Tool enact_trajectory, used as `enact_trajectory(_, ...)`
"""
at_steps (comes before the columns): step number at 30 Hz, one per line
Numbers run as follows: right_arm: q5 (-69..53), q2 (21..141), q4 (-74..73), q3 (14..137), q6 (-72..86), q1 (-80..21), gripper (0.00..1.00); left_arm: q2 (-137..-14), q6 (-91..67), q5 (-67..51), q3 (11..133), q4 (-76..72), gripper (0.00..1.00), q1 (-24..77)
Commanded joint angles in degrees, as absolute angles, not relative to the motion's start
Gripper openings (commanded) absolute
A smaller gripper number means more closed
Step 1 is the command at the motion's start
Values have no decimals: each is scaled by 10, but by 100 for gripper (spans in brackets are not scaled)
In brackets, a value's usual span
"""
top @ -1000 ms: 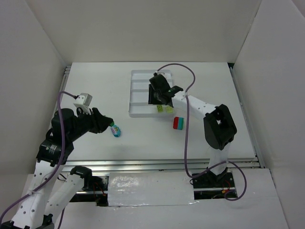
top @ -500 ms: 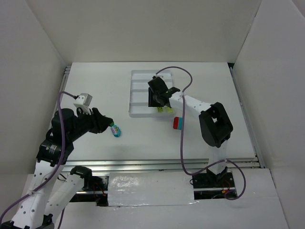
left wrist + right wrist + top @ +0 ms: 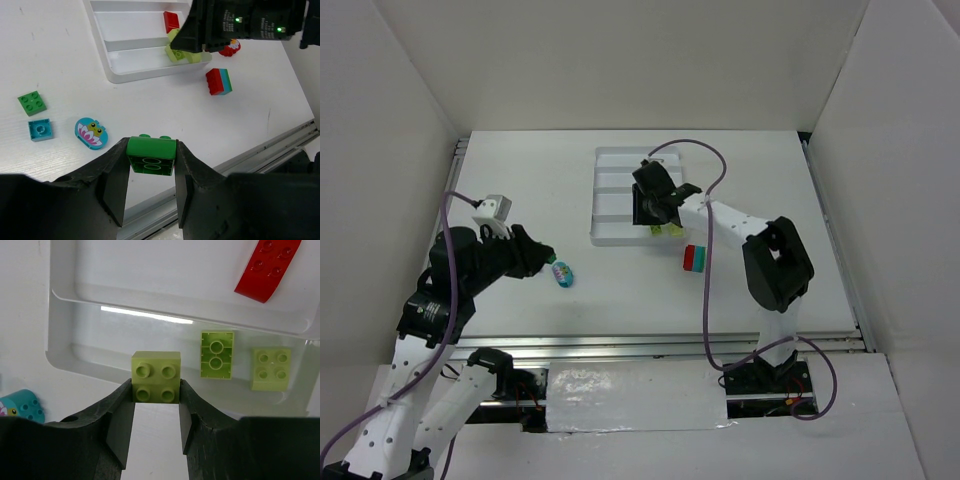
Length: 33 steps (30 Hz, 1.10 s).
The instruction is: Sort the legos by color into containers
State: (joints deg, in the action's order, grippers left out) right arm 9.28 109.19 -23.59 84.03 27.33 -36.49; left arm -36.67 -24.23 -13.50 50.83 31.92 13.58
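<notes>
Currently held, right gripper: one pale yellow-green brick, pinched by its sides between my jaws, studs toward the camera. It hangs at the edge of the white tray's end compartment, chosen, I judge, because two matching bricks lie there, with a red brick kept apart beyond the ridge. Held, left gripper: one dark green brick, jaws clamped on its sides, raised above the table, probably because my right arm occupies the tray. Unsorted on the table: flat green brick, small teal brick, teal lily-pad piece, red-and-teal stack.
</notes>
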Motion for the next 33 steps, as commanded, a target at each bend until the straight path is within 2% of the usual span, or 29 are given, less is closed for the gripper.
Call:
enact_trajectory(1,85,1039,-223,831,260,-369,5,-364,-253,-98,509,311,0,133)
enact_trajectory(7,61,1013,-223,807,264,-369,5,-395,-261,-46,513,320,0,134)
enact_trajectory(10,66,1019,-223,802,268,-370,7,-417,-262,-31,519,323,0,133)
enact_trajectory(11,79,1023,-228,803,269,-370,11,-423,-262,-28,519,322,0,133)
enact_trajectory(17,91,1068,-234,831,265,-369,14,-434,-263,-31,515,316,0,133)
enact_trajectory(18,93,1076,-231,835,265,-368,17,-436,-262,-33,515,316,0,133)
enact_trajectory(19,98,1080,-230,838,266,-369,26,-439,-261,-33,515,317,0,133)
enact_trajectory(22,104,1102,-238,860,265,-369,28,-437,-261,-38,513,315,0,134)
enact_trajectory(24,105,1116,-238,869,267,-368,36,-434,-261,-39,512,315,0,134)
enact_trajectory(27,107,1132,-238,881,267,-366,39,-429,-262,-35,512,316,0,136)
enact_trajectory(31,97,1137,-237,890,270,-365,61,-426,-262,-36,512,317,0,139)
enact_trajectory(33,94,1135,-236,894,271,-365,67,-426,-261,-36,513,318,0,139)
